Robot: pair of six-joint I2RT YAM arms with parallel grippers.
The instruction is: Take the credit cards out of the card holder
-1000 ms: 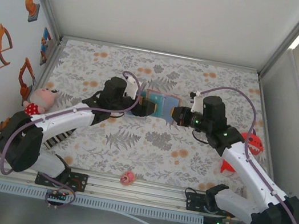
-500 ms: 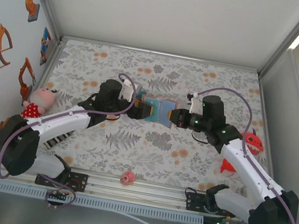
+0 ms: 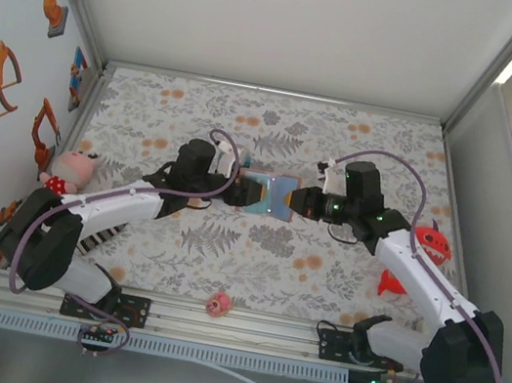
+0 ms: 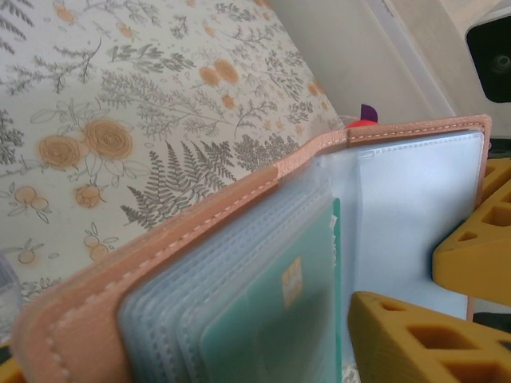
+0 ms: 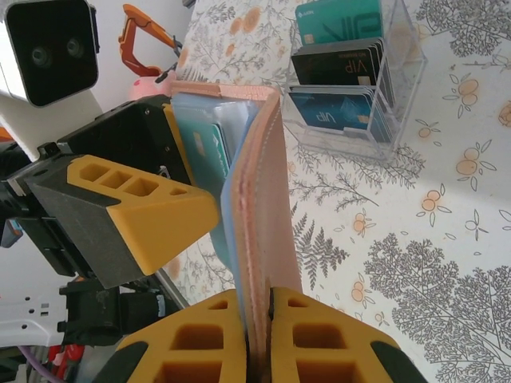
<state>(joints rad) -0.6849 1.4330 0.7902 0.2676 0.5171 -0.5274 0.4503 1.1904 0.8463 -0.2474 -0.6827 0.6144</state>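
Card holder (image 3: 270, 195) sits at the centre of the top view, held open and lifted off the floral counter (image 3: 345, 138). The left pincer (image 3: 244, 190) meets it from the frame's left and the right pincer (image 3: 296, 200) from the right.

In the left wrist view, the tan leather cover crosses the frame diagonally. A teal credit card (image 4: 263, 319) is tucked inside one of the clear sleeves (image 4: 160, 319), low in the frame. The left pincer (image 4: 435, 291) shows at the bottom with its jaws partly apart, and the sleeves with the teal card are between them.

In the right wrist view, the right pincer (image 5: 257, 319) at the bottom centre is clamped on the cover's edge, holding the wallet upright. One of the left pincer's fingers (image 5: 144, 215) reaches in from the left, against the inner sleeves. At the upper right a clear rack (image 5: 399, 104) on the counter holds teal and dark blue cards.

The extraction looks unfinished. At least the teal card is in its sleeve and no card has been pulled free, so gripping it and sliding it out are both left to do.
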